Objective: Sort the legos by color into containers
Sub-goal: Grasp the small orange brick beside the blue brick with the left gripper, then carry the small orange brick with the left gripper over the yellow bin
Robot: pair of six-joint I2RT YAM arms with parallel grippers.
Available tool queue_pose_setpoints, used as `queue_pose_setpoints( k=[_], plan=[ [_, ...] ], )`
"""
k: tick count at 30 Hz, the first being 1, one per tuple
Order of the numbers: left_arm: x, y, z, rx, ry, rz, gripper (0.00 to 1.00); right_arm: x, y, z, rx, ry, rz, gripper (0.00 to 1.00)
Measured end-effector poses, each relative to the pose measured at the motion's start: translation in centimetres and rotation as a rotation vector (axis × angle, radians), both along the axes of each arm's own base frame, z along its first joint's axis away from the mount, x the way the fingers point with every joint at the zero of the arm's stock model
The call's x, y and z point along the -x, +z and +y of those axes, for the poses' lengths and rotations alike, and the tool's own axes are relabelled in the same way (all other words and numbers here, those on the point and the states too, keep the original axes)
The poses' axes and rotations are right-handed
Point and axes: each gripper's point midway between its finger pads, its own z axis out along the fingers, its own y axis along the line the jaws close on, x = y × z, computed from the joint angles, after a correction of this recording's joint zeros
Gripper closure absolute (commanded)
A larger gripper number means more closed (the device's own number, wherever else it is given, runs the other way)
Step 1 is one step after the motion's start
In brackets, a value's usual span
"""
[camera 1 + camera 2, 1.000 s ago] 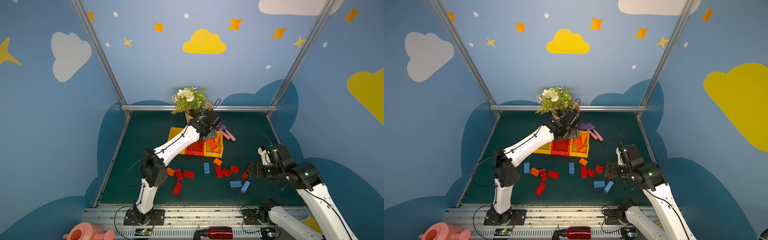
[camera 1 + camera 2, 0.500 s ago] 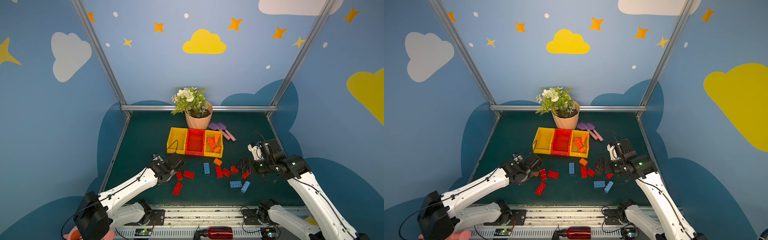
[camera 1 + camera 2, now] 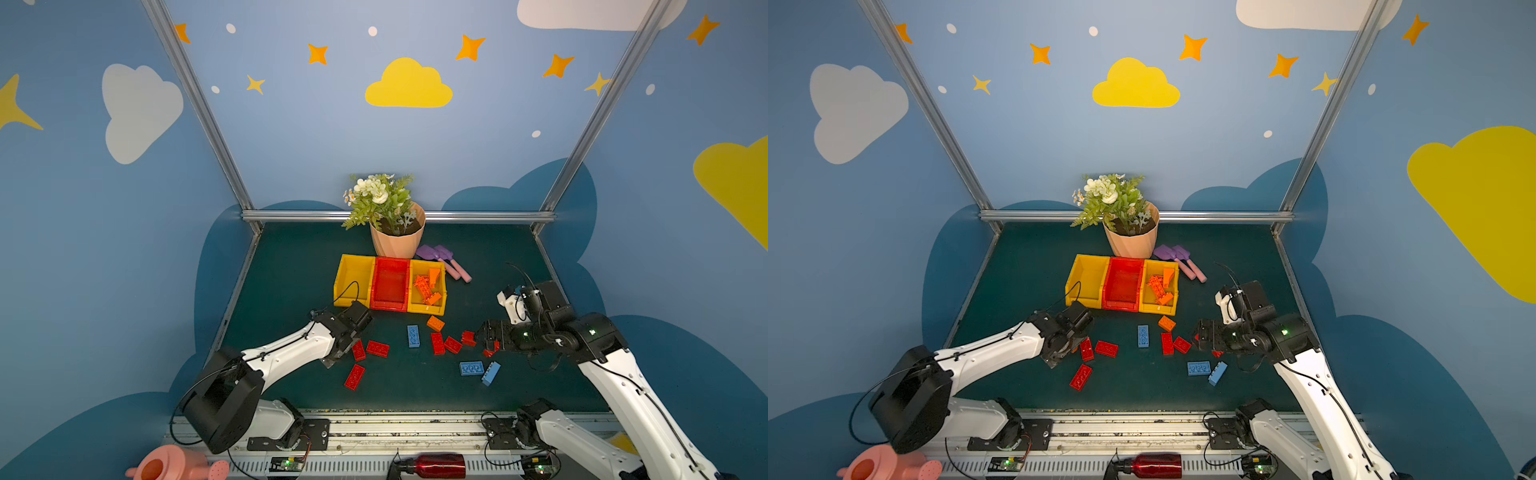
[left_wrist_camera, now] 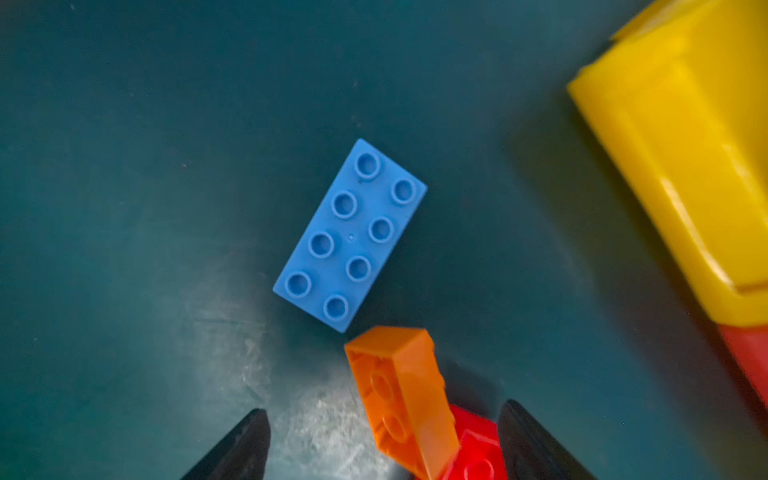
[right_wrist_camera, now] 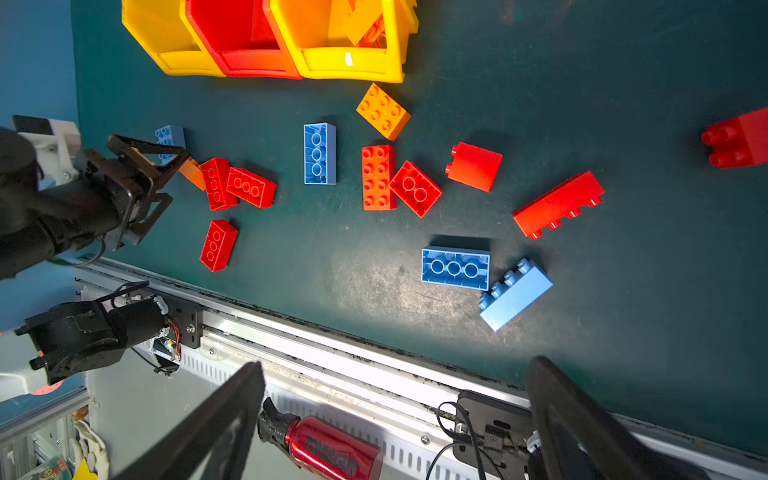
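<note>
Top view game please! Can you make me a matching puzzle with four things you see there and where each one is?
Things:
1. red bin
2. pile of orange bricks
3. flower pot
4. red bottle

Places:
A. off the table, lying along its front edge
B. inside the right yellow bin
C. between the left yellow bin and the right yellow bin
D. at the back, just behind the bins

Pairs: 1-C, 2-B, 3-D, 4-A
</note>
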Motion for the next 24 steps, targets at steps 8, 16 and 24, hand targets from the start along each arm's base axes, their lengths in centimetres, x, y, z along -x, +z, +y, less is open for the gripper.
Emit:
queue_pose_setpoints(
  k=[8, 16, 24],
  plan=[
    [-0.6, -1.7, -0.1, 0.040, 0.016, 0.051, 0.27, -0.3, -0.4, -0.1, 0.014, -0.015, 0.018, 0.04],
    [-0.7, -2.4, 0.0, 0.040, 0.007, 0.082, 0.52, -0.7, -1.0, 0.0, 0.033, -0.022, 0.046, 0.04],
    [-0.7, -2.6, 0.1, 0.005, -0.014, 0.127, 0.67, -1.3, -0.8, 0.2, 0.037, -0.016, 0.045, 0.04]
  ],
)
